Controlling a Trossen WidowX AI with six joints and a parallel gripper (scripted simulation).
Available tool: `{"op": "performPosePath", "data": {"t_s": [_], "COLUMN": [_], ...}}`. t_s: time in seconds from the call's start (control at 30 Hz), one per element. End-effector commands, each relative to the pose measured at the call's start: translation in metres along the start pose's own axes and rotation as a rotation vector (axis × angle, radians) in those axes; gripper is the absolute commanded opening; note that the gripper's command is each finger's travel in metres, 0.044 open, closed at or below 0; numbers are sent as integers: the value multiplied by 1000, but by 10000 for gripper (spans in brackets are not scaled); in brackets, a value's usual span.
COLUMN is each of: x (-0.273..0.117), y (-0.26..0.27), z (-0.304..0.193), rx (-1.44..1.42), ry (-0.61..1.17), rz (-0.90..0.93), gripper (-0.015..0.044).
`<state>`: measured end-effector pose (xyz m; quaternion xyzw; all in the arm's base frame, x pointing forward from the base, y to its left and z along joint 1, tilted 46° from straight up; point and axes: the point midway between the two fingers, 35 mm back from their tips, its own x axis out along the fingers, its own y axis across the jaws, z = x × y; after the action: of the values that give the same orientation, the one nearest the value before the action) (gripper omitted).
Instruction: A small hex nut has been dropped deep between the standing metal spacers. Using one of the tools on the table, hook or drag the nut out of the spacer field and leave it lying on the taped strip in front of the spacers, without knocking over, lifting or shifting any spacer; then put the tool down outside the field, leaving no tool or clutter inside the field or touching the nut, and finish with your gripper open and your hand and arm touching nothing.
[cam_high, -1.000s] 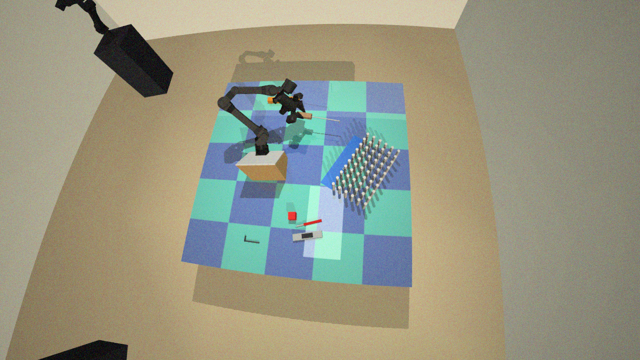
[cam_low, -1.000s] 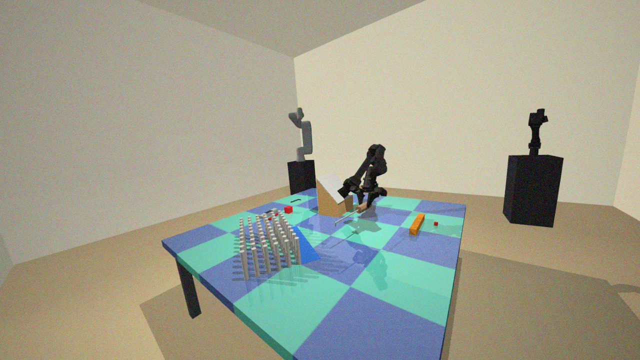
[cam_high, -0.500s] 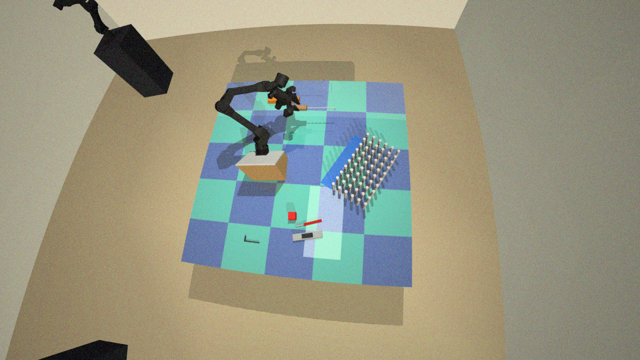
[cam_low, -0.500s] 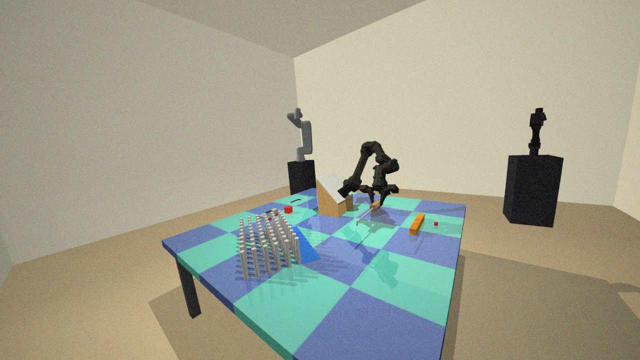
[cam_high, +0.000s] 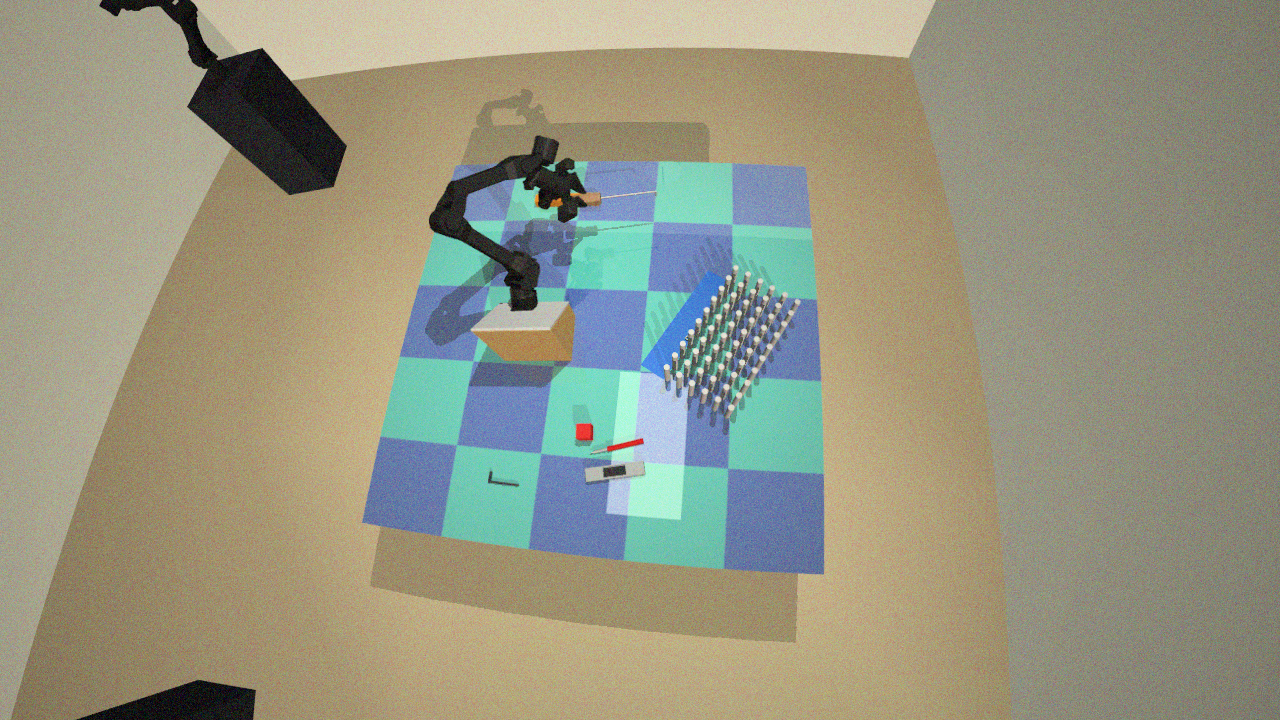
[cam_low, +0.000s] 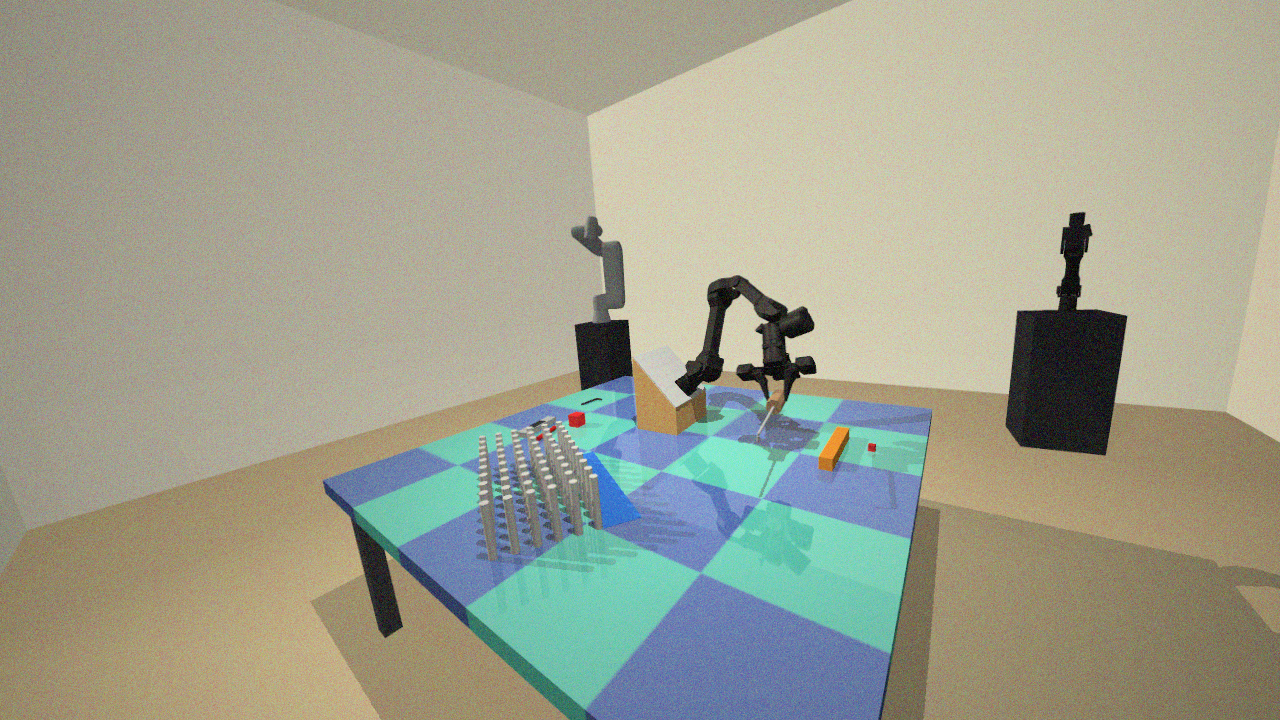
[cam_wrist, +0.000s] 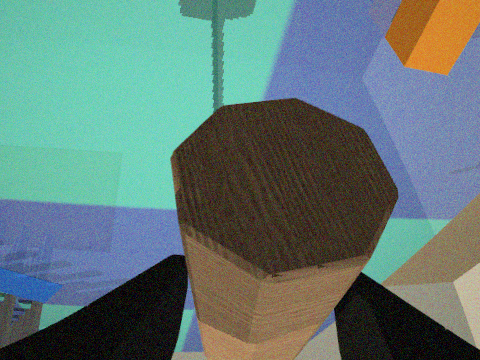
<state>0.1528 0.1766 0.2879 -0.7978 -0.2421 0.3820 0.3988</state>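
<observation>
My gripper (cam_high: 581, 200) (cam_low: 776, 392) (cam_wrist: 262, 277) is shut on the wooden handle of a hook tool (cam_high: 594, 198) (cam_low: 775, 403) (cam_wrist: 280, 190), held above the table. The thin rod (cam_high: 631, 194) (cam_low: 765, 422) points away from the fingers, clear of the spacers; its tip is hidden in the wrist view. The pale spacers (cam_high: 666, 377) (cam_low: 488, 530) (cam_wrist: 6, 315) appear upright in a dense field. The blue taped strip (cam_high: 684, 317) (cam_low: 615, 499) (cam_wrist: 30, 286) runs along one side of them. I cannot make out the hex nut clearly in any view.
An orange bar (cam_high: 540, 200) (cam_low: 833, 449) (cam_wrist: 435, 40) and a tiny red cube (cam_low: 871, 446) lie near the gripper. A larger red cube (cam_high: 584, 432) (cam_low: 576, 419), red-handled tool (cam_high: 626, 444), grey box (cam_high: 632, 469) and hex key (cam_high: 505, 483) lie across the table. A wedge block (cam_high: 528, 345) (cam_low: 655, 404) stands by the arm's base.
</observation>
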Motion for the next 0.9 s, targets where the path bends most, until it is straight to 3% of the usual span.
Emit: {"op": "performPosePath", "data": {"t_s": [0.0, 0.33, 0.87], "x": [-15, -40, -31], "y": [-15, -39, -40], "z": [4, 13, 17], "rx": [-9, -19, -18], "ry": [6, -12, -12], "rz": [-57, -159, -161], "gripper": [0, 0, 0]}}
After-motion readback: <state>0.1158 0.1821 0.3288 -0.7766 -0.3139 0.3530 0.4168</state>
